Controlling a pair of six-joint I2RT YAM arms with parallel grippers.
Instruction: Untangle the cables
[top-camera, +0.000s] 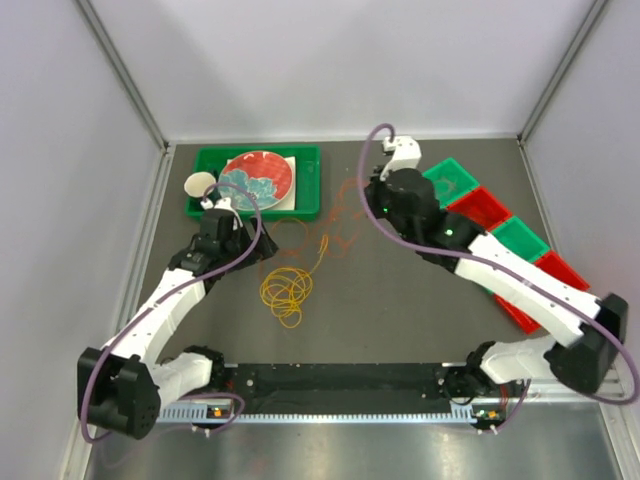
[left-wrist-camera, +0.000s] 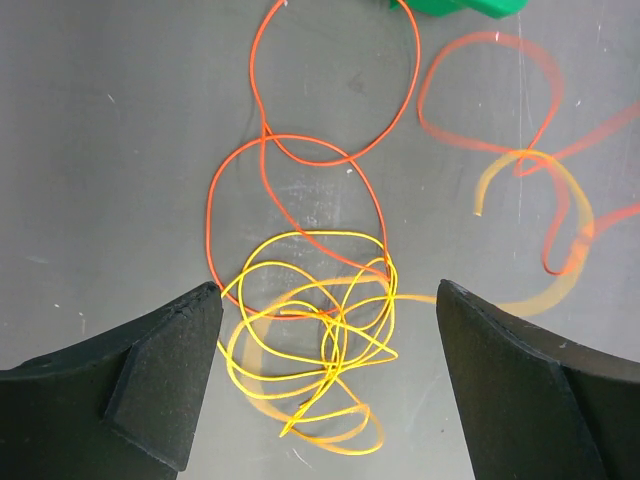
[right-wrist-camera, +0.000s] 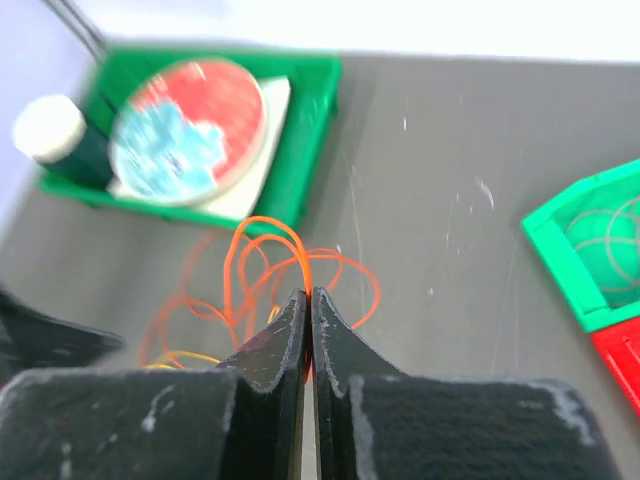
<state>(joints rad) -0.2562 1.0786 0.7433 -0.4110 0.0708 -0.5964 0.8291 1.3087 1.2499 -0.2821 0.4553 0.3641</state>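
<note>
The cables lie on the dark table between the arms. A yellow tangle (top-camera: 287, 290) sits nearest the front, and thin orange loops (top-camera: 335, 225) run from it toward the back right. In the left wrist view the yellow tangle (left-wrist-camera: 310, 330) lies between and beyond the wide-open fingers of my left gripper (left-wrist-camera: 328, 300), with two orange loops (left-wrist-camera: 300, 150) behind it and further blurred orange loops (left-wrist-camera: 500, 100) at the right. My right gripper (right-wrist-camera: 308, 295) is shut on an orange cable (right-wrist-camera: 265, 235) that arches up out of its fingertips, lifted off the table.
A green tray (top-camera: 305, 185) at the back left holds a red and blue plate (top-camera: 257, 178) and a white cup (top-camera: 200, 185). Red and green bins (top-camera: 480, 205) line the right side. Walls enclose the table on three sides.
</note>
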